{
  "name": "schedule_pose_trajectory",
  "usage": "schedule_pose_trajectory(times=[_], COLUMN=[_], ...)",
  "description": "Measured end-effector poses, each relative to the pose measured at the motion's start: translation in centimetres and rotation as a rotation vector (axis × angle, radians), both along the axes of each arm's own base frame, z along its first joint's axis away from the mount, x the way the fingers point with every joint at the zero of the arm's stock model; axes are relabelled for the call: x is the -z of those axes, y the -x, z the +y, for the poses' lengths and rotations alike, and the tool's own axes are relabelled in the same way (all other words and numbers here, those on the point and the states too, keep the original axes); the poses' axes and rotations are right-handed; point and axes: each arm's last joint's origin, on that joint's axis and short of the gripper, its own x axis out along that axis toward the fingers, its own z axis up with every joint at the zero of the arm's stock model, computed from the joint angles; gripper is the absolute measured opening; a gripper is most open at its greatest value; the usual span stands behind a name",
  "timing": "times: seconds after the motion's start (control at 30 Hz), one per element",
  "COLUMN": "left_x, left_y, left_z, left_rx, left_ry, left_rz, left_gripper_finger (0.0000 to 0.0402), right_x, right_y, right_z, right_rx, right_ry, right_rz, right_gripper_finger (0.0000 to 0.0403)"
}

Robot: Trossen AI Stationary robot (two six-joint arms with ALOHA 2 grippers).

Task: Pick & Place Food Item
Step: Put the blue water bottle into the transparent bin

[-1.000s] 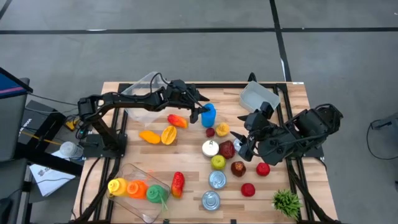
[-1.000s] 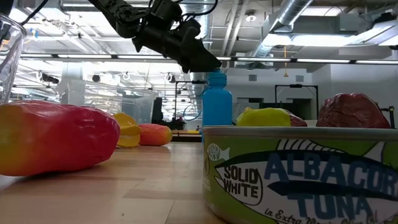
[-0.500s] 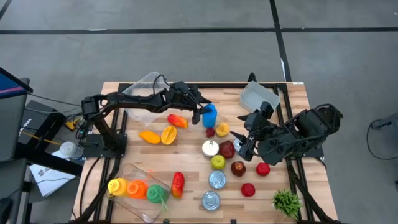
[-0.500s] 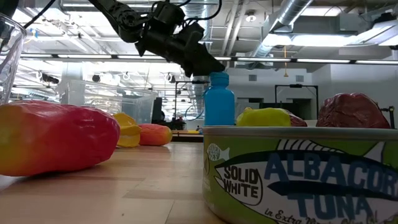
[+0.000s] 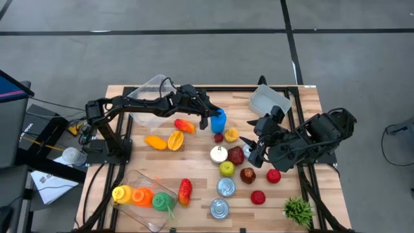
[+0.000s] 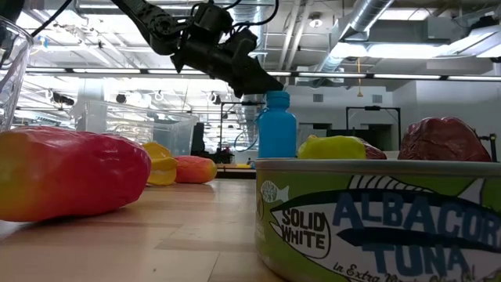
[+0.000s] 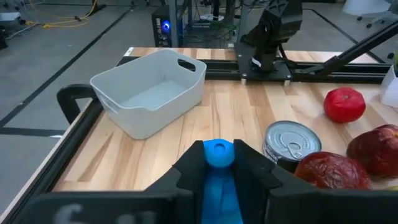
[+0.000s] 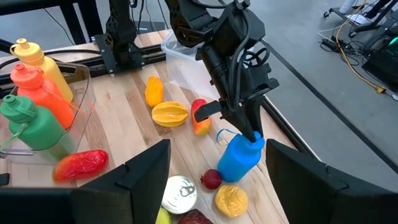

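Note:
A blue bottle [image 5: 218,121] with a blue cap stands upright at the table's middle, and also shows in the low view [image 6: 277,133] and the right wrist view [image 8: 240,158]. My left gripper [image 5: 211,117] is shut on it near its top. My right gripper [image 5: 253,153] is open and empty above the table's right half, beside a dark red fruit [image 5: 236,155]. Its fingers stand wide apart in its wrist view [image 8: 214,186]. The low view's tuna can [image 6: 376,223] hides the bottle's base. My left gripper pinches the top of the bottle's cap [image 7: 218,163] between its two fingers [image 7: 188,169]. The fingers slant down from the table's left and far side [image 8: 252,132]. The bottle is upright below them, cap up. Whether its base touches the table, I cannot tell.
A white bin [image 5: 270,101] stands far right and a clear tub [image 5: 147,102] far left. A clear tray with three coloured bottles [image 5: 139,196] lies near left. Mango pieces [image 5: 169,139], cans [image 5: 226,187], apples, red fruit and a small plant [image 5: 299,210] are spread about.
My left gripper has closed on the blue bottle, which stays upright in its hold.

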Motion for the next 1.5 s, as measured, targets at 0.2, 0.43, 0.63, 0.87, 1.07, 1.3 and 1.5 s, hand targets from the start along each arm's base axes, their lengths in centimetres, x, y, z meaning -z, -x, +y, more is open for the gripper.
schedule_pose_trajectory(times=[0.2,0.43,0.63,0.87,1.07,1.3,1.5], left_x=[-0.3,-4.4,-9.8,-15.9,-18.2,-18.8,-18.2], left_y=[0.2,2.2,6.7,15.2,21.2,23.6,24.4], left_z=[-0.3,-2.4,-6.4,-12.8,-16.0,-19.4,-23.0], left_rx=[0.004,0.033,0.099,0.301,0.473,0.674,0.779], left_ry=[0.006,0.017,0.069,0.129,0.286,0.394,0.426], left_rz=[0.003,-0.032,-0.055,-0.190,-0.273,-0.266,-0.186], left_gripper_finger=[0.0047,0.0046,0.0046,0.0048,0.0048,0.0048,0.0049], right_x=[0.0,0.0,0.0,0.0,0.0,0.0,0.0], right_y=[0.0,0.0,0.0,-0.2,-0.5,-1.0,-1.0], right_z=[0.0,0.0,-0.1,-0.4,-1.2,-2.2,-2.2], right_rx=[0.002,0.004,0.007,0.029,0.061,0.120,0.139], right_ry=[-0.004,-0.001,0.000,0.005,0.009,-0.014,-0.040], right_rz=[-0.002,-0.004,-0.005,-0.010,-0.012,-0.028,-0.045], right_gripper_finger=[0.0255,0.0255,0.0255,0.0255,0.0255,0.0255,0.0255])
